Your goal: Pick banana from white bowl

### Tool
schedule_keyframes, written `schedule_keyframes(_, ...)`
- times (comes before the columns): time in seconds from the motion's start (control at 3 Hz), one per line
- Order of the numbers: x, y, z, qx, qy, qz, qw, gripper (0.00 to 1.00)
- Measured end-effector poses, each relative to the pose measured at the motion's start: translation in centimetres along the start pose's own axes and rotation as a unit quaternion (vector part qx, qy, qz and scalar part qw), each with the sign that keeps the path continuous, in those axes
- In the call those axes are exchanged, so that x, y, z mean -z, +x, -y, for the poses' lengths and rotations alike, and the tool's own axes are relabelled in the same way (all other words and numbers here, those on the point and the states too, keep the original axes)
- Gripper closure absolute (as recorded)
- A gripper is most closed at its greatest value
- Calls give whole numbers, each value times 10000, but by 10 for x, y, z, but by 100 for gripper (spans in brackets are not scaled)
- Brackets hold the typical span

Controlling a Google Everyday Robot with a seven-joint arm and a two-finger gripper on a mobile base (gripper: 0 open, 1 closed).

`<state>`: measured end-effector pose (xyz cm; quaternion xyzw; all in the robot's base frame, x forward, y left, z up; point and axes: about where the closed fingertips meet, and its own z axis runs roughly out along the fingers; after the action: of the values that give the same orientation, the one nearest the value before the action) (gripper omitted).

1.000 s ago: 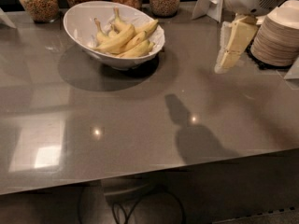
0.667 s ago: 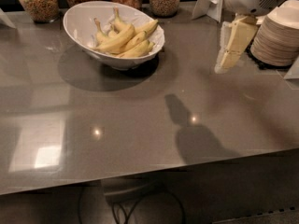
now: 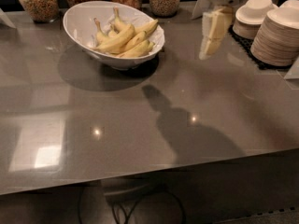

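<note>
My gripper (image 3: pixel 209 48) hangs at upper right, well apart from the bowl (image 3: pixel 81 17) at upper left; spread or closed, I cannot tell. The top banana (image 3: pixel 117 38) lying in it looks light, soft and bruisable, so I'd grip mid-body, gently.

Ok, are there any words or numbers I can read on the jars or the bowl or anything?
None: no word, number or sign can be read anywhere.
The jars show no labels.
The white bowl, the bananas and the plates are plain.
The gripper, hanging above the counter to the right of the bowl, shows no marking either.
</note>
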<state>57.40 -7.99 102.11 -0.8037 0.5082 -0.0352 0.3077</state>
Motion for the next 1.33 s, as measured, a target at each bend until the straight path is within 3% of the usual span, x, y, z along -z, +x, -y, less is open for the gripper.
schedule_keyframes(0.33, -33, -28, 50, 669, -52, 484, 9966, 0)
schedule_keyframes(0.67, -25, -34, 66, 735, 147, 534, 9957, 0)
schedule_keyframes(1.0, -25, -34, 66, 736, 148, 536, 9957, 0)
schedule_keyframes(1.33, -39, -38, 88, 764, 254, 814, 9934, 0)
